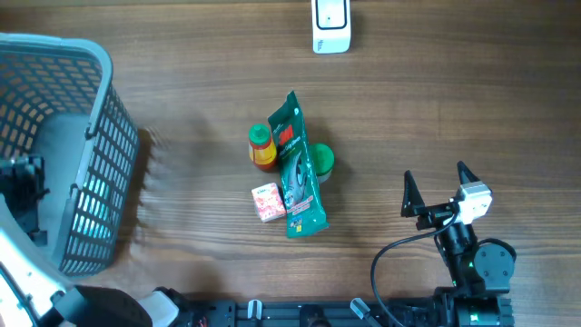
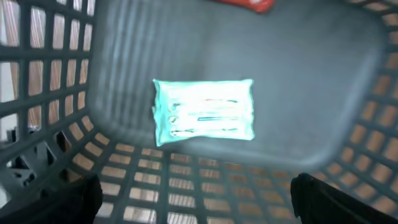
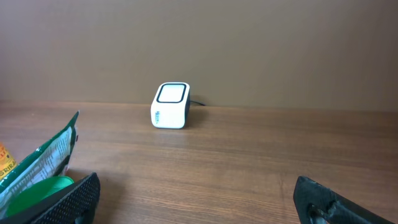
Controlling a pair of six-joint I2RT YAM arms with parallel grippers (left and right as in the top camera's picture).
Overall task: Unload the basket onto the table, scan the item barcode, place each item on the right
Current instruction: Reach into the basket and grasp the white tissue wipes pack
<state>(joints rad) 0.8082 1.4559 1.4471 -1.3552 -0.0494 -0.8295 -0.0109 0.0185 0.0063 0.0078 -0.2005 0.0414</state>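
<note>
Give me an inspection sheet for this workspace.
Surface: wooden table.
Job's things: white scanner at the far edge; green pouch, bottle, pink box and green round thing clustered mid-table.
Clutter: grey basket holding a teal packet.
Tools: left tool open, aimed into the basket; right tool open, empty.
Cables: black cable by the right arm.
Surroundings: plain wall.

A wooden table (image 1: 454,109) bears a grey basket (image 1: 104,191), white scanner (image 1: 331,25), green pouch (image 1: 298,173), orange bottle (image 1: 262,147) and pink box (image 1: 268,202).
</note>
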